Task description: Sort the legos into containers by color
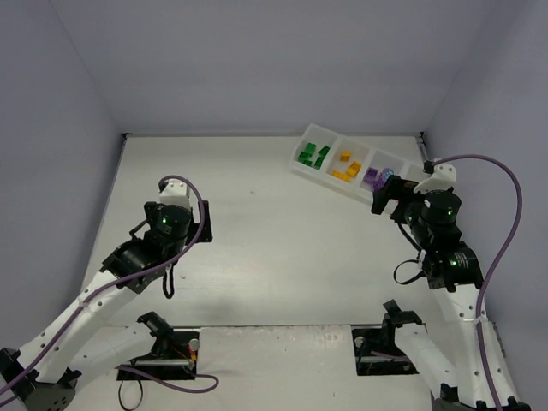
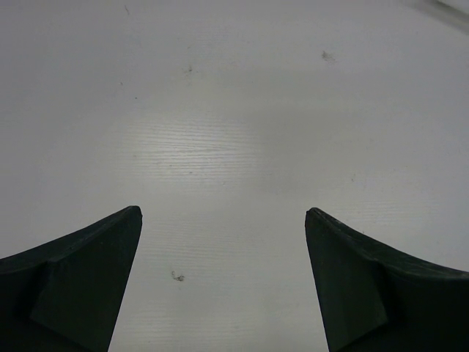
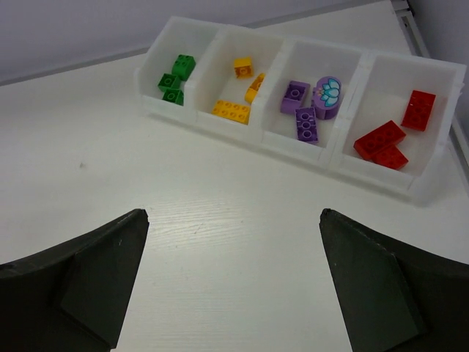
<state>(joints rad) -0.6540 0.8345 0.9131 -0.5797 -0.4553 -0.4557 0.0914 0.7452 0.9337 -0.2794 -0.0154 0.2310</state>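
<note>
1. The left gripper (image 2: 223,213) stood wide open and empty over bare desk (image 2: 234,88).
2. The right gripper (image 3: 234,214) gaped wide, holding nothing, just short of the tray (image 3: 227,129).
3. Beyond it, far right, the legos (image 3: 306,123) lay in the tray's compartments: green, orange-yellow, purple, red.

I read no text, label, brand or number in any of my three views. The only marking is a pale petal-shaped print on top of the rounded purple piece (image 3: 329,91), two compartments over from the green bricks (image 3: 174,78) in the tray (image 3: 293,147). It carries no letters.
</note>
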